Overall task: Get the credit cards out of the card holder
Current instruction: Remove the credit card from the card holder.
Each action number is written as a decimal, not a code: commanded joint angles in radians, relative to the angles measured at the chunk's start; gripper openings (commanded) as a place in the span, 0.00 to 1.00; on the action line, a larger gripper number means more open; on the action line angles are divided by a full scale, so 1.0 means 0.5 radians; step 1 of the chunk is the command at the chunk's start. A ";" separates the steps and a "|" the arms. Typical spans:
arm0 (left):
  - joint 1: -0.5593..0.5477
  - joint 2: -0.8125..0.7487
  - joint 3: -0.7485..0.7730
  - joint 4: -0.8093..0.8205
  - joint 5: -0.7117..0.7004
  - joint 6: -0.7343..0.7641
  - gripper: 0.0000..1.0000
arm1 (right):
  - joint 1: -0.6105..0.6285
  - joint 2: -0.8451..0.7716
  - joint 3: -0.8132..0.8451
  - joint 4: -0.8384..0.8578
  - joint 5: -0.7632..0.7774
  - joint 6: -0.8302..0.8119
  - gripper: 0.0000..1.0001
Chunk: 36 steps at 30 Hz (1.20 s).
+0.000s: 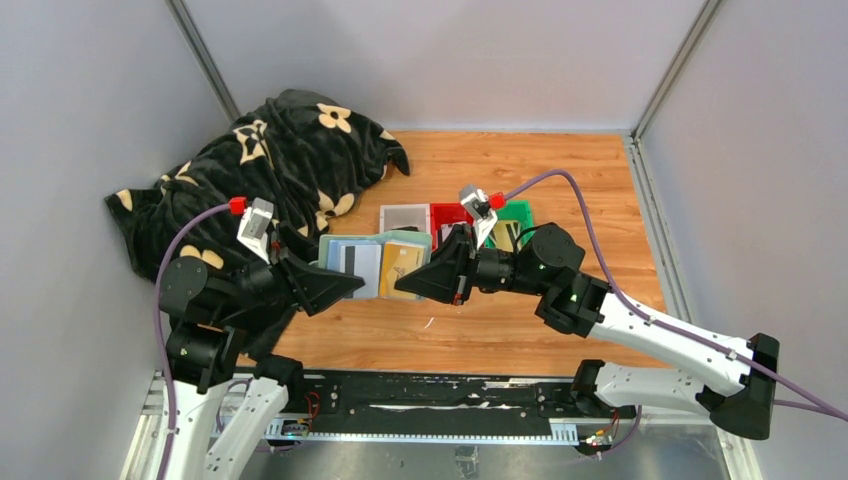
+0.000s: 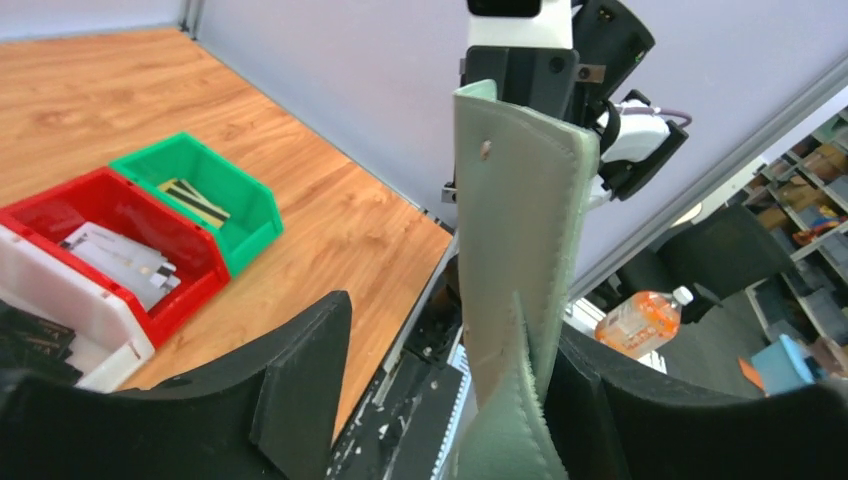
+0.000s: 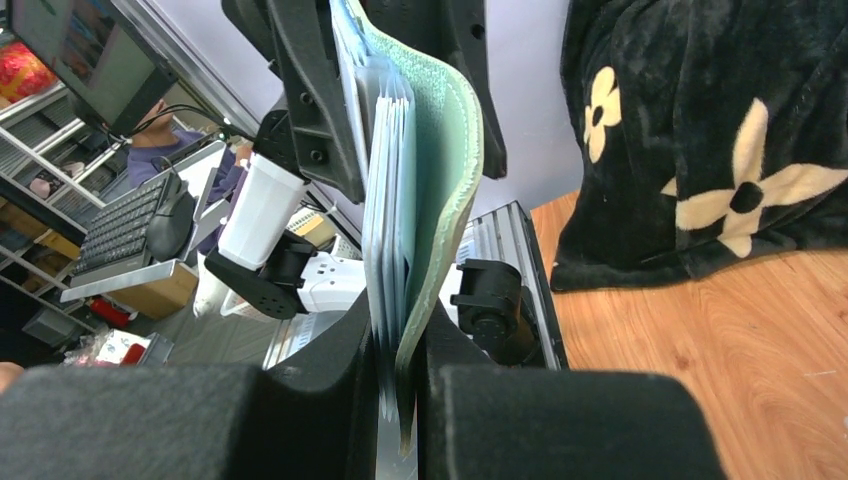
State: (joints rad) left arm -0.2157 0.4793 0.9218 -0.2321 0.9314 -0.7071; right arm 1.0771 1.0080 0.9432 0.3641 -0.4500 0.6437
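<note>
Overall: wooden desk (image 1: 560, 180) walled by grey panels (image 1: 450, 60); black flowered blanket (image 1: 290, 150) heaped far left.

- White bin (image 2: 60, 300): black cards (image 2: 25, 335).
- Red bin (image 2: 190, 270): silvery-white cards (image 2: 120, 262).
- Green bin (image 2: 250, 215): gold cards (image 2: 195, 200).
- Card holder (image 1: 375, 262): open above mid-desk, slotted cards (image 1: 360, 260) showing.
- Right pincer (image 1: 405, 285): clamped on the holder's edge.
- Left pincer (image 1: 355, 286): jaws parted, one finger touching the holder.

Sage-green card holder (image 2: 520, 250); red tray (image 2: 190, 292); green tray (image 2: 252, 228); black cream-flowered blanket (image 1: 290, 150).
</note>
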 commanded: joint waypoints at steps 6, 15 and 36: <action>-0.001 0.020 -0.053 0.033 -0.126 -0.090 0.59 | -0.022 -0.019 -0.011 0.204 -0.069 0.052 0.00; -0.001 0.038 -0.027 0.241 -0.015 -0.299 0.44 | -0.027 -0.030 -0.055 0.141 -0.042 0.032 0.00; 0.002 0.069 -0.090 0.230 -0.013 -0.356 0.03 | -0.175 0.017 -0.264 0.666 -0.011 0.463 0.40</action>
State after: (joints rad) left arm -0.2157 0.5011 0.8986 -0.1112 0.9310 -0.8684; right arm 1.0233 1.0367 0.8379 0.5858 -0.4603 0.8158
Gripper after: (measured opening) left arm 0.131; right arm 0.305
